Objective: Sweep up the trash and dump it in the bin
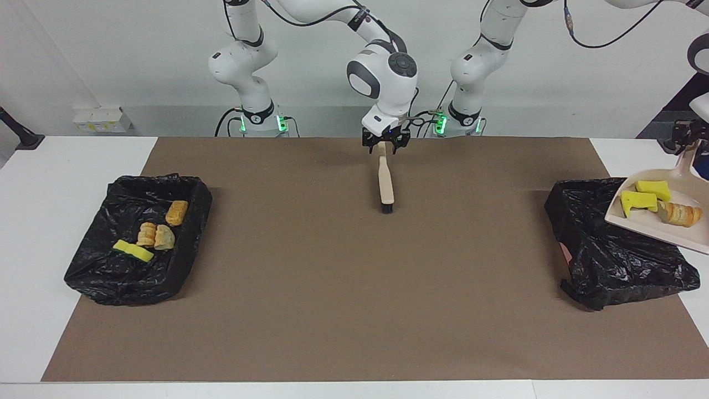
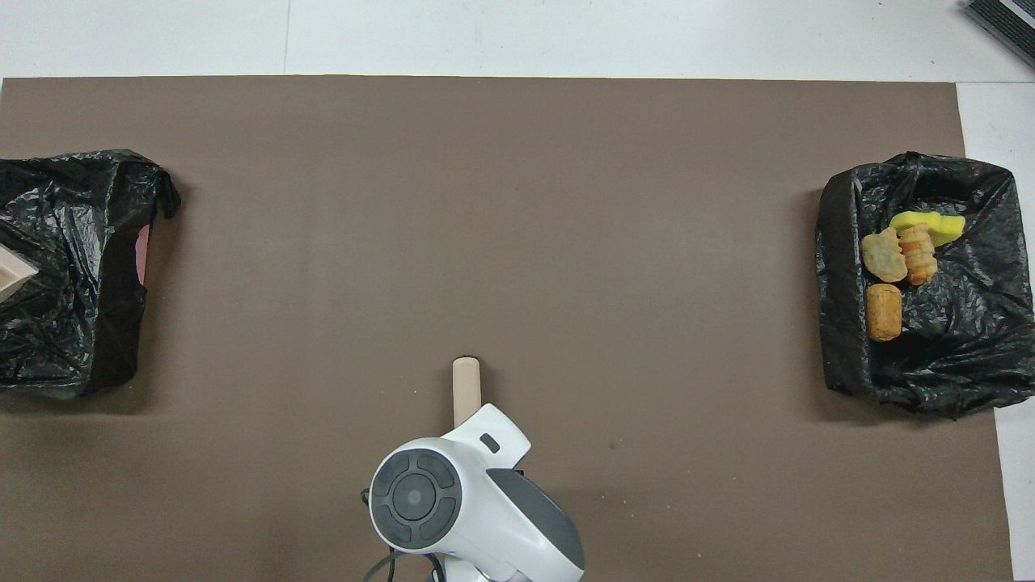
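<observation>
A beige dustpan (image 1: 637, 221) hangs tilted over the black-lined bin (image 1: 609, 249) at the left arm's end of the table, and my left gripper (image 1: 688, 143) is shut on its handle. In the pan lie trash pieces: two yellow sponge bits (image 1: 637, 200) and a tan bread chunk (image 1: 680, 214). A beige brush (image 1: 385, 185) lies flat on the brown mat near the robots. My right gripper (image 1: 386, 143) stands over the handle's end, open, a finger on each side. In the overhead view the right hand covers most of the brush (image 2: 466, 386), and only a dustpan corner (image 2: 12, 275) shows.
A second black-lined bin (image 1: 99, 277) (image 2: 970, 364) stands at the right arm's end. It holds three tan bread pieces (image 1: 177, 212) and a yellow, green-backed sponge (image 1: 133, 251). A brown mat (image 1: 332, 288) covers the table's middle; white table borders it.
</observation>
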Robot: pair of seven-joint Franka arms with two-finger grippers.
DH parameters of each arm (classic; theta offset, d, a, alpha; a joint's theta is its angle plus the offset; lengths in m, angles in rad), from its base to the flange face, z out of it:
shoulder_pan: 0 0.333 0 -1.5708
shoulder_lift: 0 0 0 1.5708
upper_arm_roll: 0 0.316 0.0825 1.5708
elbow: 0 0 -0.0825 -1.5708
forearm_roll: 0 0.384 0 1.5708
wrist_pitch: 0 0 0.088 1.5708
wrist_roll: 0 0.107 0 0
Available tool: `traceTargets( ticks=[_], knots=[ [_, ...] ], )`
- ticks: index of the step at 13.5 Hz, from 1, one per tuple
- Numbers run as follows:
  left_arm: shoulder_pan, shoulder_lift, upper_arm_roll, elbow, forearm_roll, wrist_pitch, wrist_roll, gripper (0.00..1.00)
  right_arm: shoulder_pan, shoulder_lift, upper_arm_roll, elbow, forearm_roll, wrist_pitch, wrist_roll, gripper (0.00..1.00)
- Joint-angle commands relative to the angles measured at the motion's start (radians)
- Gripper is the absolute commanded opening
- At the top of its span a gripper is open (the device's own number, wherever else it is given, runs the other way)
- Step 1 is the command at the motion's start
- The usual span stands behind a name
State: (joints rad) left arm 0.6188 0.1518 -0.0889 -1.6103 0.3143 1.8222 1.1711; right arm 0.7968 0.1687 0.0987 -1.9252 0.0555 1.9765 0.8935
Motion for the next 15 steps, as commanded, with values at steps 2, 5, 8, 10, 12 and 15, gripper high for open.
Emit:
traceTargets(
  ticks=[2,5,8,10,12,15],
  knots=[
    [-0.132,0.038,-0.012,0.067,0.279,-0.037,0.015,0.00,-0.097,-0.060,0.000,0.083,-0.014,-0.125,-0.112,1.00],
    [-0.224,0.031,-0.011,0.067,0.434,-0.049,0.035,0.00,-0.204,-0.072,0.000,0.201,-0.016,-0.260,-0.293,1.00],
    [-0.281,0.015,-0.011,0.070,0.607,-0.058,0.051,0.00,-0.321,-0.089,-0.014,0.284,-0.017,-0.312,-0.494,1.00],
    [-0.303,0.008,-0.012,0.084,0.657,-0.058,0.068,0.00,-0.404,-0.092,-0.017,0.324,-0.019,-0.332,-0.626,1.00],
    [-0.342,0.011,-0.012,0.092,0.710,-0.050,0.070,0.00,-0.487,-0.098,-0.020,0.362,-0.020,-0.386,-0.759,1.00],
    [-0.412,0.009,-0.011,0.099,0.819,-0.060,0.059,0.00,-0.588,-0.135,-0.071,0.365,-0.022,-0.407,-0.963,1.00]
  ],
)
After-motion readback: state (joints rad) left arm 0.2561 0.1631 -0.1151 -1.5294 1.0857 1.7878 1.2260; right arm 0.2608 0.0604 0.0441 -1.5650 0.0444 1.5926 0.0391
